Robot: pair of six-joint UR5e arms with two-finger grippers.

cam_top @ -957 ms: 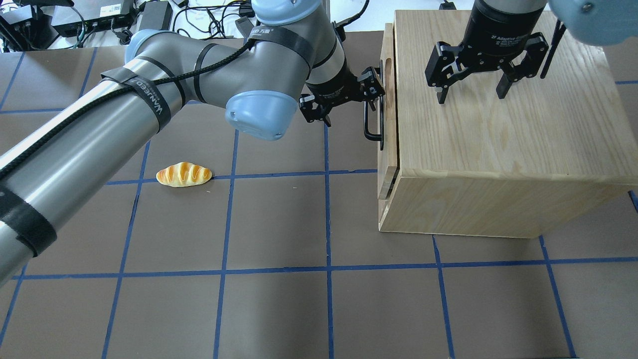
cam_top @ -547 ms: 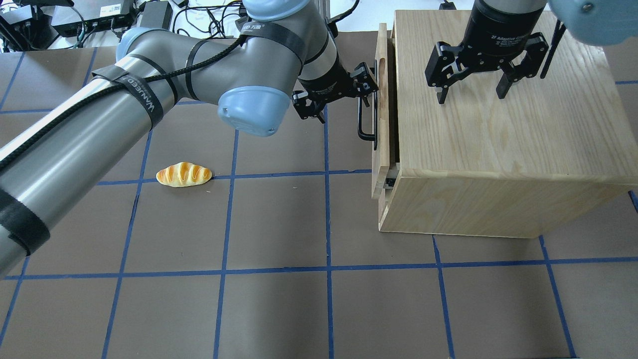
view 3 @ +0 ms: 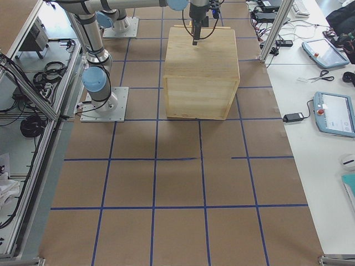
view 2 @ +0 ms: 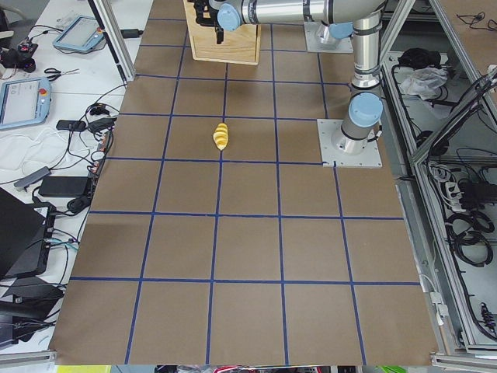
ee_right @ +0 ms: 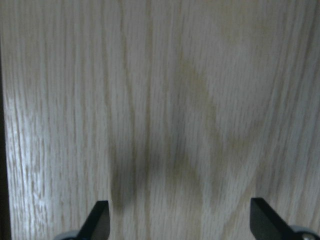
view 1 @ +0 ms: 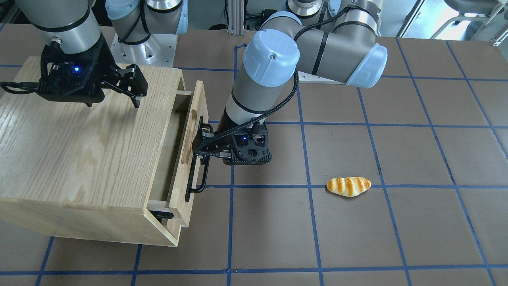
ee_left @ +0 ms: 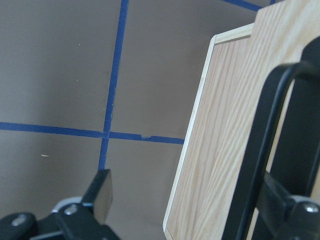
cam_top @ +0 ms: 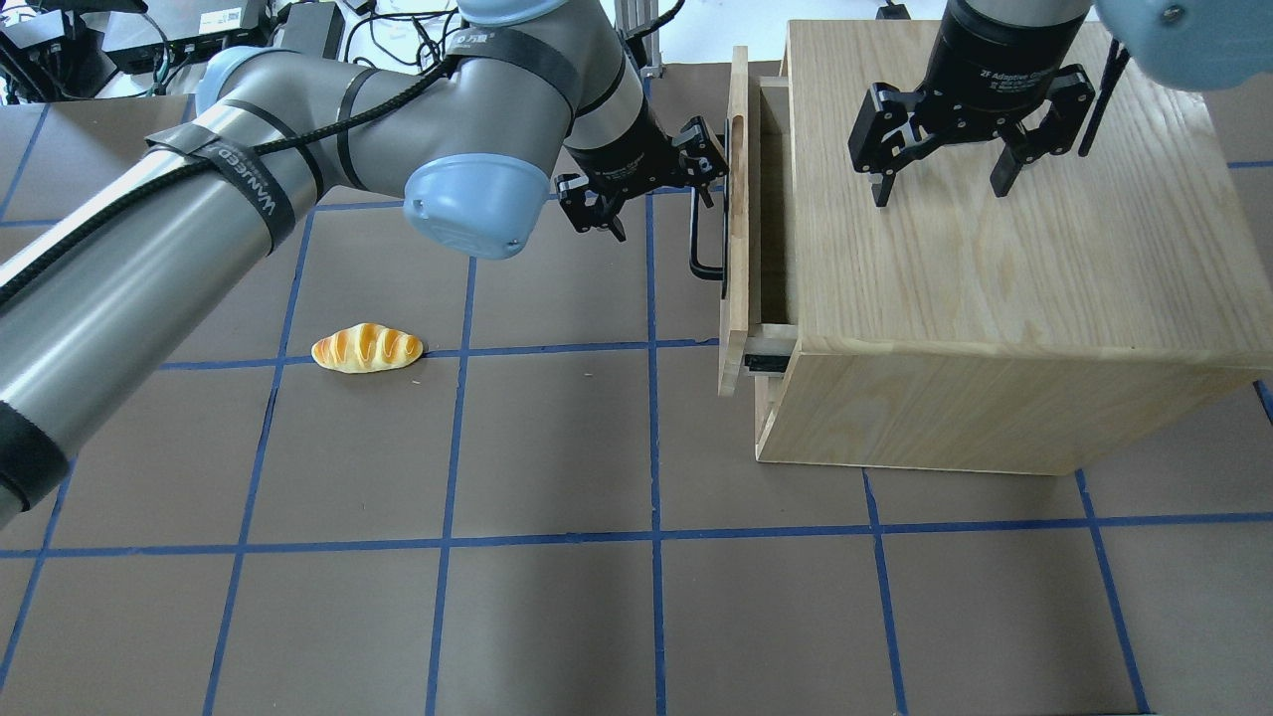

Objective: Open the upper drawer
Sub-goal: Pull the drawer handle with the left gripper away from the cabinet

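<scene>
The upper drawer is a pale-wood panel with a black bar handle and stands partly pulled out of the oak cabinet. In the front-facing view the drawer shows a gap behind its front. My left gripper is open, with one finger hooked behind the handle and the other finger free over the mat. My right gripper is open and empty just above the cabinet top.
A toy bread roll lies on the brown mat to the left of the cabinet, also seen in the front-facing view. Blue tape lines grid the mat. Cables and power boxes sit beyond the far left edge.
My left gripper has moved left with a finger behind the handle, and the upper drawer has slid out of the cabinet. The right gripper has not moved.
</scene>
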